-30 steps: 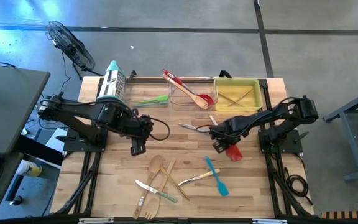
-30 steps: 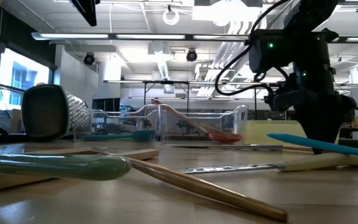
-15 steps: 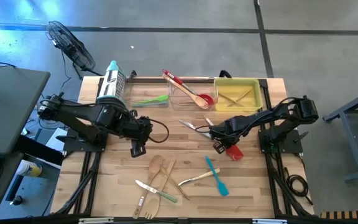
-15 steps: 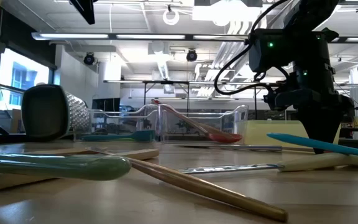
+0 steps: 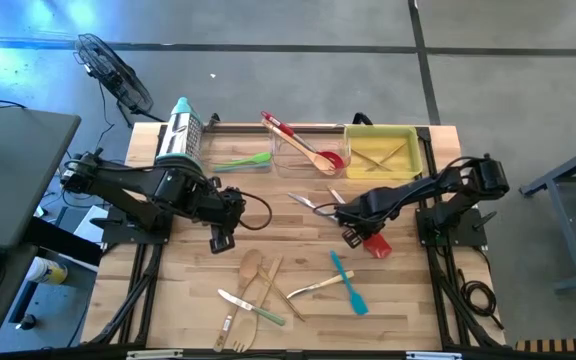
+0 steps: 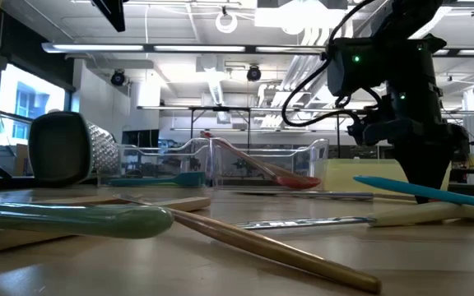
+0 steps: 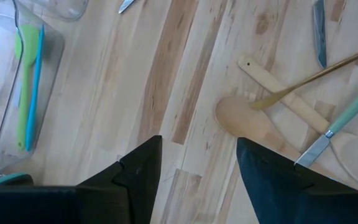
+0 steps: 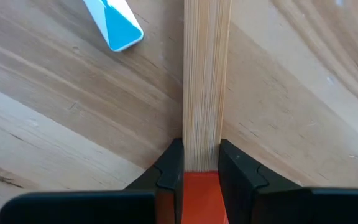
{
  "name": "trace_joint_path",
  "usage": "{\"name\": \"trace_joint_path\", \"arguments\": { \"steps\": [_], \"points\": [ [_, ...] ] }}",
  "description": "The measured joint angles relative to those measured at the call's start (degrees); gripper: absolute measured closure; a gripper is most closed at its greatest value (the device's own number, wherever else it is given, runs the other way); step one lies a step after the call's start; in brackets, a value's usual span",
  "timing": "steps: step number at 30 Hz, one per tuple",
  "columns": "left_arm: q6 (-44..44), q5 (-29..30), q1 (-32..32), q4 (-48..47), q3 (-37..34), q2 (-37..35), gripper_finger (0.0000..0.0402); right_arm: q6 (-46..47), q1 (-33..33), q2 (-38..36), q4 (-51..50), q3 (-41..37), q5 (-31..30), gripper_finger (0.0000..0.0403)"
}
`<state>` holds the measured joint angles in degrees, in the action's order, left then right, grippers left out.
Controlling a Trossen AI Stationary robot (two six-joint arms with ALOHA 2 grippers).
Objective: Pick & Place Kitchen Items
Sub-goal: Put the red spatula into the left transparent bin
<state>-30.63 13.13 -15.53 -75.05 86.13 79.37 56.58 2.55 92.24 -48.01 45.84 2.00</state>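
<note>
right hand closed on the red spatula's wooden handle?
Yes: the right hand has both fingers pressed against the red spatula's wooden handle, on the table.

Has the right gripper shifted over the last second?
Barely. The right gripper has stayed almost in place, judged against the fixed yellow tray; its jaws now clamp the red spatula.

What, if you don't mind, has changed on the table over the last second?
The right hand has closed on the red spatula, its fingers now pinching the wooden handle. The left hand stays open above bare wood, and the other utensils, grater and trays have not moved.
</note>
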Motion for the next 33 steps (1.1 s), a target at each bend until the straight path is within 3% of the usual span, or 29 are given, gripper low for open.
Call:
{"name": "trace_joint_path", "arguments": {
  "steps": [15, 20, 26, 29, 33],
  "points": [
    [2.0, 1.1, 0.0, 0.0, 0.0, 0.0, 0.0201, -1.2, 3.2, -1.3, -13.5, 8.5, -0.7, 0.0342],
    [3.5, 4.6, 0.0, 0.0, 0.0, 0.0, 0.0201, -2.7, 4.8, -3.2, -16.7, 15.3, -4.8, 0.0342],
    [3.6, 15.2, -0.4, 0.5, 0.0, 0.0, 0.0201, -3.3, 5.1, -7.2, -17.8, 21.6, -13.0, 0.0342],
    [4.4, 21.2, -1.4, 1.5, 0.0, 0.0, 0.0201, -4.2, 5.4, -9.1, -17.3, 24.0, -14.2, 0.0342],
    [11.1, 31.8, -3.5, 11.2, 0.0, 0.0, 0.0201, -6.1, 5.3, -11.1, -12.6, 25.2, -14.3, 0.0342]
  ]
}}
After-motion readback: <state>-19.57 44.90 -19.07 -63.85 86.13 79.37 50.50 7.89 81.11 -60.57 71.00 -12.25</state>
